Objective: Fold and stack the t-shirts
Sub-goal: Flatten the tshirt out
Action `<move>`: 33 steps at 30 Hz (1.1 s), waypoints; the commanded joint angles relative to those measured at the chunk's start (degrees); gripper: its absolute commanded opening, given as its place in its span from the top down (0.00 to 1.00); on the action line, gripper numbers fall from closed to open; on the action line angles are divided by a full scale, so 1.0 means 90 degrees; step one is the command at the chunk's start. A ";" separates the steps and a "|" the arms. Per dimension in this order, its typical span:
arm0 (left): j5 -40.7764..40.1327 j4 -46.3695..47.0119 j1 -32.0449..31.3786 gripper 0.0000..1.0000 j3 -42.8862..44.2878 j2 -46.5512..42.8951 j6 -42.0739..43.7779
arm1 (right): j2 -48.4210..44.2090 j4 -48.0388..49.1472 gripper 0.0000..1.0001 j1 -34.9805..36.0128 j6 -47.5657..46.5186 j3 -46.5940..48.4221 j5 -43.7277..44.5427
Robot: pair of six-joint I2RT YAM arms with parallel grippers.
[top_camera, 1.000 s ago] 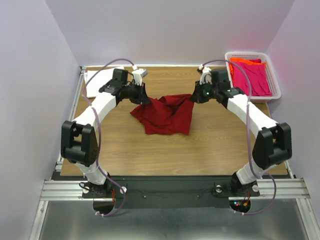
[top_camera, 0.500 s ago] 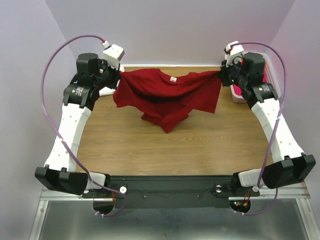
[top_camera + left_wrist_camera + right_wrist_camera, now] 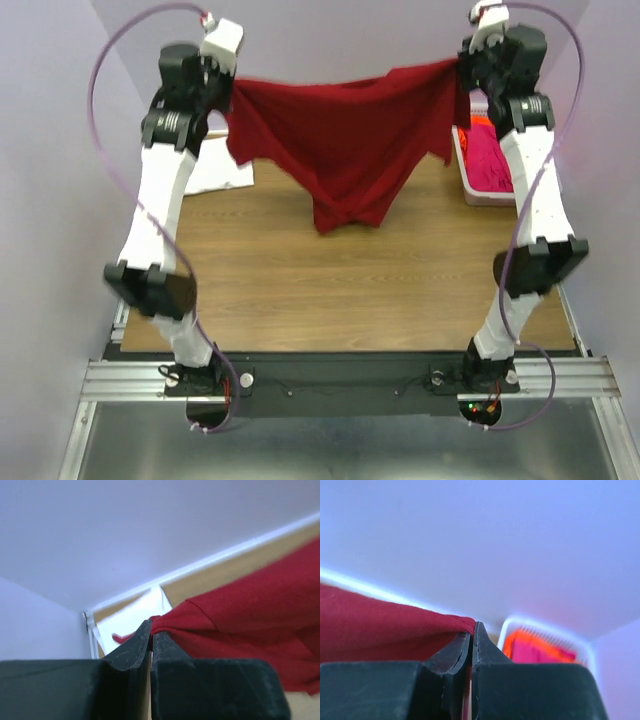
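A large dark red t-shirt (image 3: 345, 145) hangs stretched in the air between both raised arms, its lower folds dangling just above the wooden table (image 3: 350, 280). My left gripper (image 3: 228, 92) is shut on its left corner; the wrist view shows the red t-shirt (image 3: 240, 615) pinched at the gripper's (image 3: 151, 627) tips. My right gripper (image 3: 462, 62) is shut on the right corner, the cloth (image 3: 385, 625) caught at the gripper's (image 3: 472, 628) tips. A white t-shirt (image 3: 218, 168) lies flat at the back left. Pink and orange t-shirts (image 3: 490, 155) fill the basket.
The white lattice basket (image 3: 468, 185) stands at the back right edge of the table, partly behind the right arm. Pale walls close in the back and both sides. The white t-shirt (image 3: 130, 617) also shows below the left fingers.
Both arms have risen and spread apart, lifting the dark red t-shirt from a heap on the table until it hangs spread between them.
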 commanded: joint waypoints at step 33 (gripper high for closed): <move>0.3056 0.0252 0.0548 1.00 -0.7453 -0.4349 0.3524 | -0.6009 -0.0192 1.00 -0.0590 -0.2935 -0.8037 -0.2498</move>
